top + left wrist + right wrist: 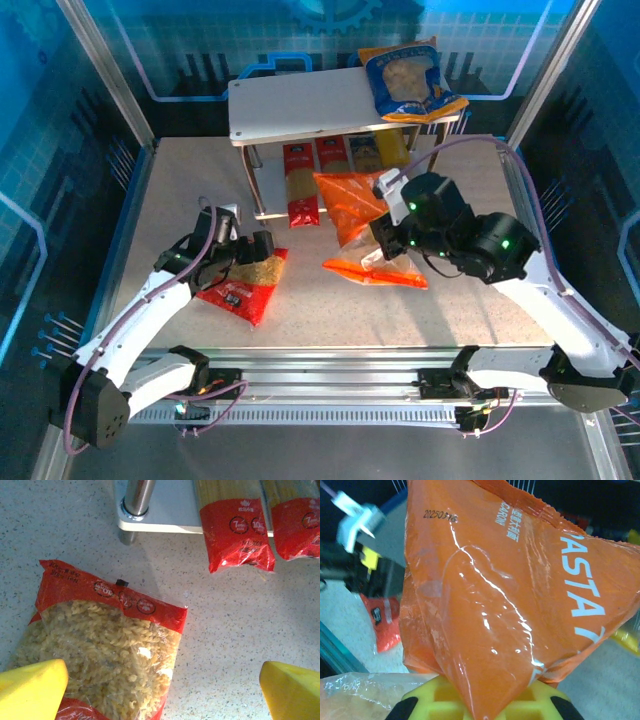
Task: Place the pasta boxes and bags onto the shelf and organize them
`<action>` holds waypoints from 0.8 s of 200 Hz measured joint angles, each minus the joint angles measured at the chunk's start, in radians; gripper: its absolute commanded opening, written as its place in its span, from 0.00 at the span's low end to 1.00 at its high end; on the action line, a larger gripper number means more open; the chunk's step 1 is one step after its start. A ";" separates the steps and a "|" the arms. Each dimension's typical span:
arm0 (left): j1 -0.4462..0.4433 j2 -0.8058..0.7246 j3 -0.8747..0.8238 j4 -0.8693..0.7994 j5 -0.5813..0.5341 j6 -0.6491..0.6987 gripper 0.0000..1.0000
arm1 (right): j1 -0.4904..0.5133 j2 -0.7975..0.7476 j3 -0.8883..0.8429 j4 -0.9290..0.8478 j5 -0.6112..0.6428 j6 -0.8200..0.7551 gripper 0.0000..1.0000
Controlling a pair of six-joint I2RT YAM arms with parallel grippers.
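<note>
Right jaws pinching orange bag point(485, 605), printed code point(440, 515) legible from wrist

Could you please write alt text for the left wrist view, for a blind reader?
A red bag of spiral pasta lies flat on the speckled table below the open left gripper. Beyond it, two red spaghetti packs overhang the shelf's lower board.

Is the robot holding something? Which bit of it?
Yes. The right gripper pinches the orange bag by a fold of its plastic wrapper. The left gripper is open over the red bag, holding nothing.
</note>
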 measured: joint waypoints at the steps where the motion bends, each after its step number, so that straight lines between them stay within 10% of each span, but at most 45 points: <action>1: 0.000 0.000 0.000 0.000 0.000 0.000 0.99 | 0.000 0.002 0.005 0.000 0.000 -0.002 0.00; 160: 0.000 0.025 0.038 -0.004 0.008 0.025 0.99 | -0.270 0.671 0.909 0.051 -0.114 -0.198 0.00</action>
